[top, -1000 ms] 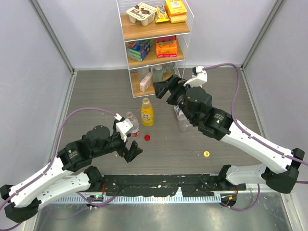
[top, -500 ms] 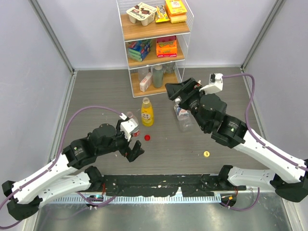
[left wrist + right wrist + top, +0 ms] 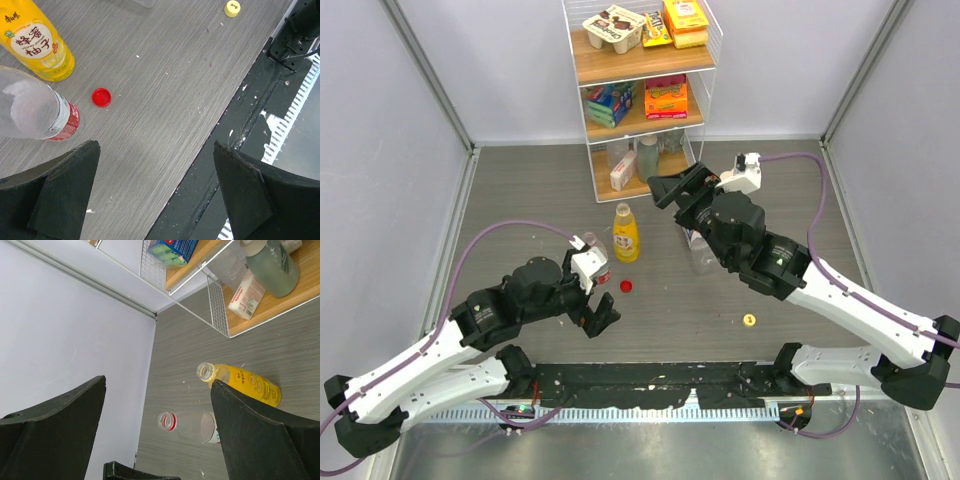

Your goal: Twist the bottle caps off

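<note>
One red cap [image 3: 101,97] lies just beyond the left claw [image 3: 155,150], spread wide and empty.

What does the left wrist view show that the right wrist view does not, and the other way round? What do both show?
Only the left wrist view shows the red cap and the yellow cap, both lying loose on the table. Only the right wrist view shows the rack and the wall. Both show the yellow juice bottle and the red-label bottle, but their open necks appear only in the right wrist view.
</note>
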Motion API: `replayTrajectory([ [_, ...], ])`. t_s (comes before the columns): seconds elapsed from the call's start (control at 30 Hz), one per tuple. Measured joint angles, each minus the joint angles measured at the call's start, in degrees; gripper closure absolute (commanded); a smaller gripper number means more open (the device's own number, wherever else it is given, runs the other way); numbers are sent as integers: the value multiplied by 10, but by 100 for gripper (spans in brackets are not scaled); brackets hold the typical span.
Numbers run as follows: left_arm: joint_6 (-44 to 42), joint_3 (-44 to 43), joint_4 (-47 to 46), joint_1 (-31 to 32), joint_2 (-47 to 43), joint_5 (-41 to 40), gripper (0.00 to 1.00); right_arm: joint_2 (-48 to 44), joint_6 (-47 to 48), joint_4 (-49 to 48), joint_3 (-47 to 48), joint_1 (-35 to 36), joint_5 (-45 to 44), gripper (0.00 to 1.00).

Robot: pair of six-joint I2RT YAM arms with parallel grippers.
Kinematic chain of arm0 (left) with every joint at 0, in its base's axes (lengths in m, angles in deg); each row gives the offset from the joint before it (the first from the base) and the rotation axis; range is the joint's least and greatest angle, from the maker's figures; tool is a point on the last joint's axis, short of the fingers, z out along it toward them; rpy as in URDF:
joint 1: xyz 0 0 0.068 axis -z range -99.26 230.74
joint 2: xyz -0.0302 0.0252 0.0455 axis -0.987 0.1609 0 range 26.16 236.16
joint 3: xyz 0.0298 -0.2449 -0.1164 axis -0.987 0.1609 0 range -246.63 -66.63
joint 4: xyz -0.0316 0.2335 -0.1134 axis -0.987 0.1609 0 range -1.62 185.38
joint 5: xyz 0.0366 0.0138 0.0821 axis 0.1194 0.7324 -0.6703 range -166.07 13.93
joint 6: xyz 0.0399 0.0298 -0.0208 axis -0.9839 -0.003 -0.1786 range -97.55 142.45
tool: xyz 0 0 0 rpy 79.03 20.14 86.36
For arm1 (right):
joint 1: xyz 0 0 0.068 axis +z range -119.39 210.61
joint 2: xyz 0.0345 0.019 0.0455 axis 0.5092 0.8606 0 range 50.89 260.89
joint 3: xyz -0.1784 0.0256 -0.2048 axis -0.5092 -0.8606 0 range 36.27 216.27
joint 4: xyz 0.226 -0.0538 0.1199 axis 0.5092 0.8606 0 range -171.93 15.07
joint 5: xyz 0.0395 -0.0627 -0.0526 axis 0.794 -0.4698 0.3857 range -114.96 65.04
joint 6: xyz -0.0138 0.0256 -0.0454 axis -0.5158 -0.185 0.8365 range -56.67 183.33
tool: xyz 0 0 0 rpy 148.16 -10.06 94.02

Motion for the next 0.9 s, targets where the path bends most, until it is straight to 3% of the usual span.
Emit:
replayTrajectory([
  [0.37,0,0,0,0,2,2,0,-4,-21,-1,-5,0,7,10],
  [0.6,0,0,0,0,1,5,0,-47,-17,-6,-21,0,-30,10],
  [0.9,0,0,0,0,2,12,0,-32,-16,17,13,0,-68,10],
])
